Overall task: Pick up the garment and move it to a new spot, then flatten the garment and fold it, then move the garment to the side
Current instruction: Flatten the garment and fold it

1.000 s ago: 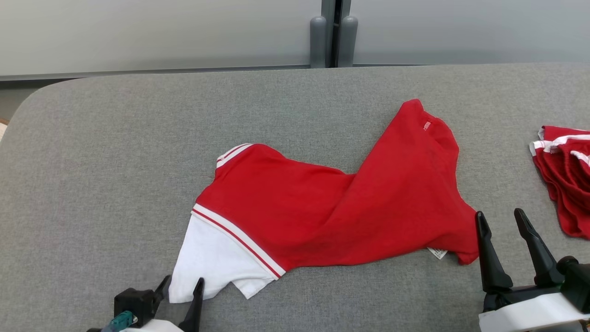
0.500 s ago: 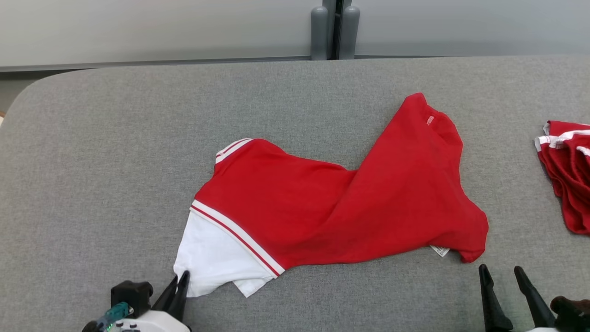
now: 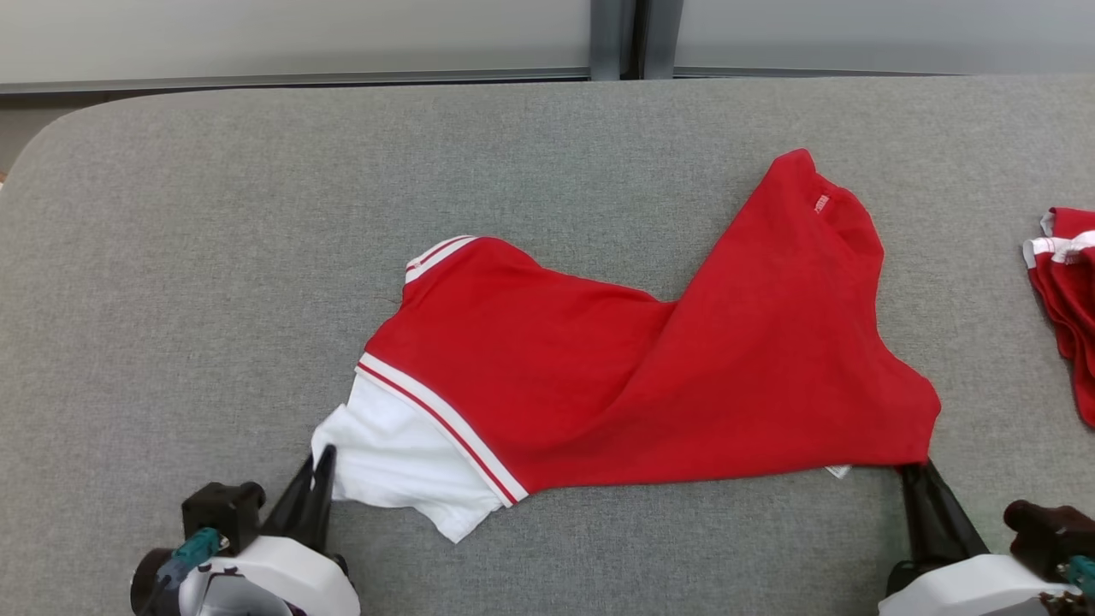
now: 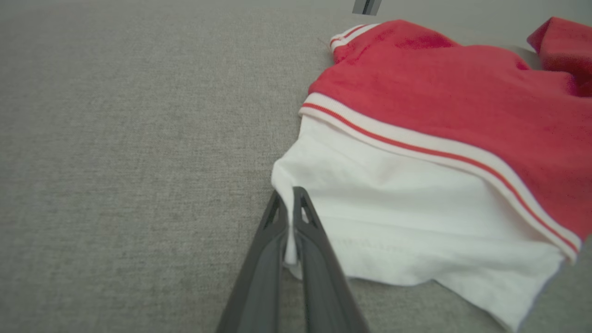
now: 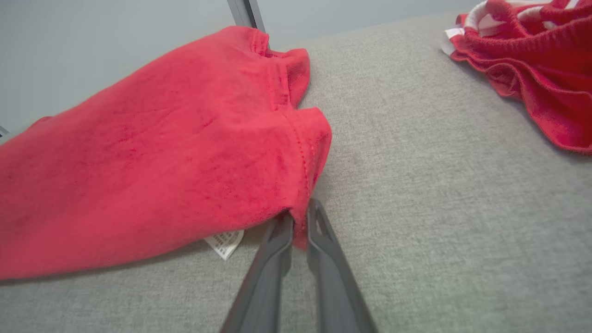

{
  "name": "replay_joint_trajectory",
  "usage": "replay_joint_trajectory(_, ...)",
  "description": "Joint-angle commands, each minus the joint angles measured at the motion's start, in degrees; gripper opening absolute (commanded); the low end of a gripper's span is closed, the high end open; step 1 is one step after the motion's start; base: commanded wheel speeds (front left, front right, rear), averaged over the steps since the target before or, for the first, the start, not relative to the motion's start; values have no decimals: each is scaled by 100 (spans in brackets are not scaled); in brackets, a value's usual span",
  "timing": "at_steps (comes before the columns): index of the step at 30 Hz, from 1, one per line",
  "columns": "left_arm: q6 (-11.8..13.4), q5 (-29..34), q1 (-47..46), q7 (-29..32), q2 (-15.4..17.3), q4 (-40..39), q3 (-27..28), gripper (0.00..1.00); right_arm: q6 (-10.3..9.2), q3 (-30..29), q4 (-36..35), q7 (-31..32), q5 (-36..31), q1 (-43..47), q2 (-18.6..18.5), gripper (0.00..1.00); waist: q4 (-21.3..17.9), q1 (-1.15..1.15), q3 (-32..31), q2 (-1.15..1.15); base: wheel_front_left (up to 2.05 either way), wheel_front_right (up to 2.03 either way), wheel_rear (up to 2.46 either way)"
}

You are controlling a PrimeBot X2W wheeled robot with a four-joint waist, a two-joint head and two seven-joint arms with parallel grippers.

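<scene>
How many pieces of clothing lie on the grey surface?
2: a red and white shirt in the middle, and a crumpled red bundle at the right edge, which may hide more.

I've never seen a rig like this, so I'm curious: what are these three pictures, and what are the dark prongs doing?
It is a two-armed robot handling laundry. One picture looks down from a camera on its head; the other two come from wrist cameras, each looking along that arm's two dark fingers. A red and white garment lies rumpled on a grey fabric surface, with more red clothes at the robot's right. The left claw is pinched shut on the garment's white corner, the right claw on a red corner.
</scene>
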Motion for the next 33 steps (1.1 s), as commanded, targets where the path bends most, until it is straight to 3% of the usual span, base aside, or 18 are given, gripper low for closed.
replay_joint_trajectory(1, 35, 36, -98, -65, 49, -37, 47, 0, -3, -25, -43, -72, 17, -72, -58, 0, 10, 0, 2, 0, 0, 0, 0)
replay_joint_trajectory(9, 252, 229, -407, -441, 207, -1093, 361, 0, -3, -233, -915, -174, -248, -258, -413, 0, 10, 0, -121, 0, 0, 0, 0)
replay_joint_trajectory(23, 643, 614, -1637, -211, 588, -3546, 779, 0, -3, -307, -2911, 922, -445, -1568, -1214, 0, -93, 0, -709, 0, 0, 0, 0)
replay_joint_trajectory(28, 534, 698, -2416, 145, 738, -3865, 756, 0, -3, -376, -3147, 1250, -281, -2020, -1413, 0, -97, 0, -833, 0, 0, 0, 0)
replay_joint_trajectory(33, 376, 629, -3015, 418, 734, -3608, 619, 0, -3, -398, -2952, 1350, -79, -2321, -1387, 0, -116, 0, -823, 0, 0, 0, 0)
